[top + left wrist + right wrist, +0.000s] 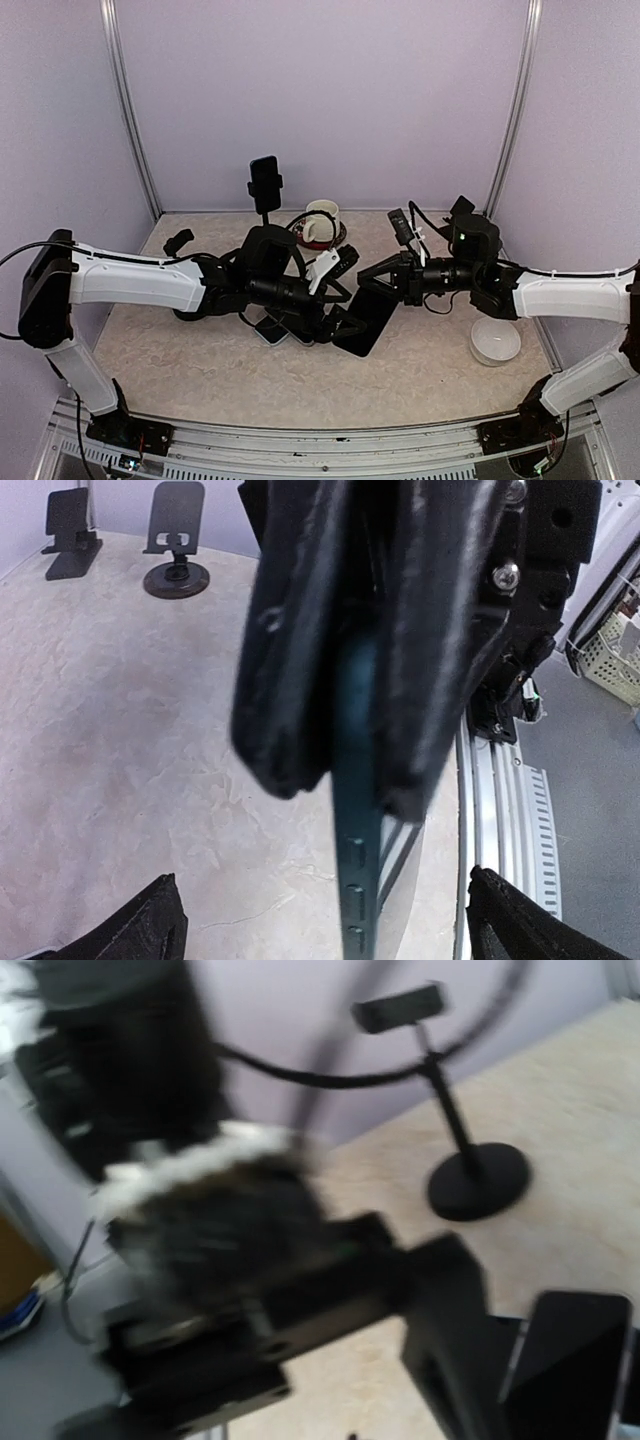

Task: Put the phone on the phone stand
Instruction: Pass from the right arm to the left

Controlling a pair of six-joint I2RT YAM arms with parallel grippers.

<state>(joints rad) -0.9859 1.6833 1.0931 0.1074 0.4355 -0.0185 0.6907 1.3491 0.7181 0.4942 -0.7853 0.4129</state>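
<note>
1. Phone point(362, 322): a dark slab with a glossy black face. It is off the table and tilted, with its upper end in the right claw point(386, 278) and its lower end hanging below that claw.
2. In the left wrist view the phone point(357, 880) is edge-on. The edge is thin and teal-tinted, with a row of small marks along it and a glassy face catching light.
3. Right claw: narrow and clamped on the phone. Its two black fingers point(290, 640) press one on each face from above.
4. Left claw point(343, 294): wide. Its fingertips point(150, 925) stand well apart on either side of the phone. The phone sits between them, and no contact is visible.
5. Tall stand point(265, 190): beyond the left claw, near the back wall, with a dark phone-shaped thing upright in its clamp.
6. Small stand point(178, 241): well behind the left claw, beside that arm.
7. Spare phones point(275, 330) lie flat on the table under the left claw's wrist.
8. Cup point(322, 222): white, beyond both claws, just beside the tall stand's foot.
9. Bowl point(495, 340): white, behind the right claw, beside that arm on its near side.
10. The right wrist view is motion-blurred, so I cannot tell the grip from it.
</note>
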